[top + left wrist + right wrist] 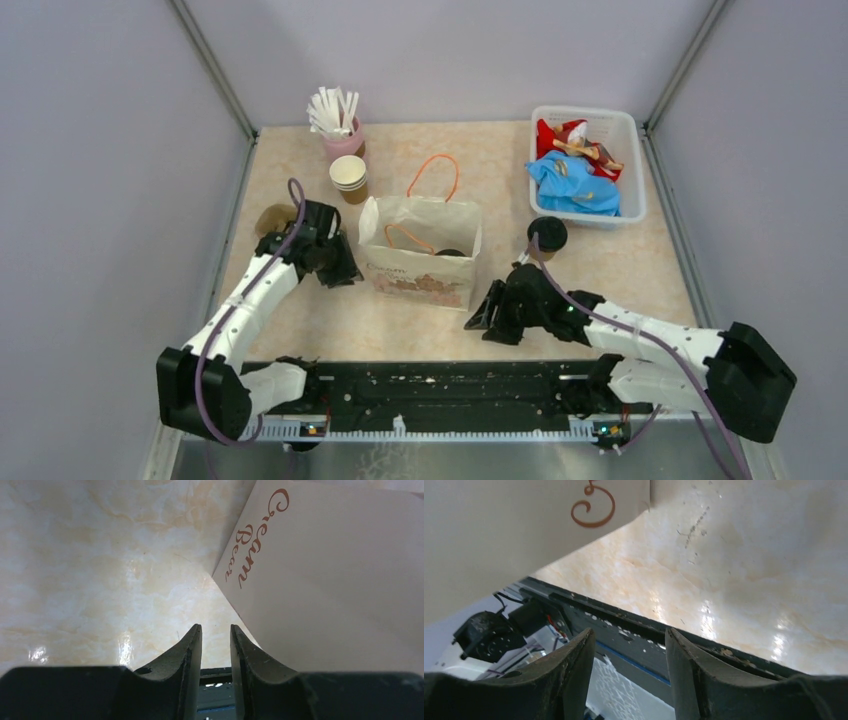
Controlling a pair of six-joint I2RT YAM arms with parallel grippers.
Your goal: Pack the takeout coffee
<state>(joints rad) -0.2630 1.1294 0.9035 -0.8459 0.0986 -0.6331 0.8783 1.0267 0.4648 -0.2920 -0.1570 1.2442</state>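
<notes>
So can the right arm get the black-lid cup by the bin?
Probably, after turning: the cup stands free beside its wrist, but the right gripper points away, toward the bag.

Glossy marbled tabletop (100,555), matt white paper bag (425,262), translucent plastic bin (585,111), black plastic cup lid (547,233)

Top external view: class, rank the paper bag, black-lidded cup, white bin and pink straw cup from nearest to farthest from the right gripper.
1. Paper bag, left of the right gripper.
2. Black-lidded cup, behind it.
3. White bin, far right.
4. Pink straw cup, far left.
</notes>
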